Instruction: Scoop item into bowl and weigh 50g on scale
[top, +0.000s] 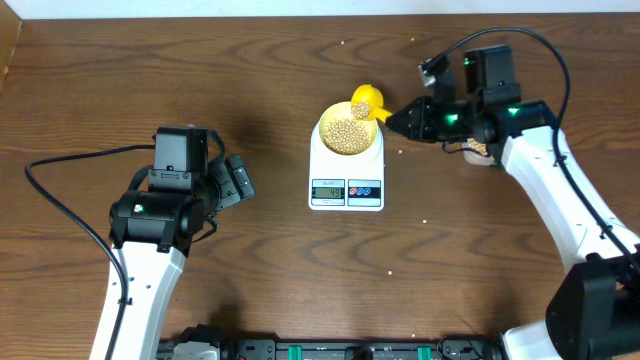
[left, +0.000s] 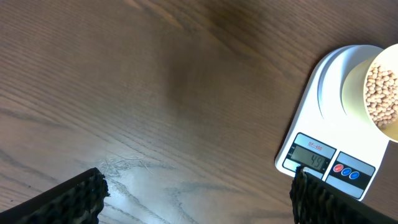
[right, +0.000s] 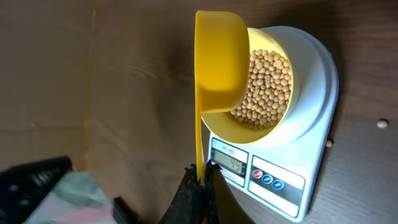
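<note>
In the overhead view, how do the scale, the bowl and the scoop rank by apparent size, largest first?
1. scale
2. bowl
3. scoop, clearly the smallest, although it is raised a little nearer the camera.

Table (top: 100, 80): dark wood grain, low sheen. Scale (top: 346, 174): smooth glossy white plastic. Bowl (right: 249, 135) and scoop (right: 221, 62): smooth yellow plastic. Beans (right: 264, 87): matt.

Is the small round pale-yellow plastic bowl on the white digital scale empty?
No, the small round pale-yellow plastic bowl on the white rectangular digital scale holds a heap of small round tan beans.
</note>
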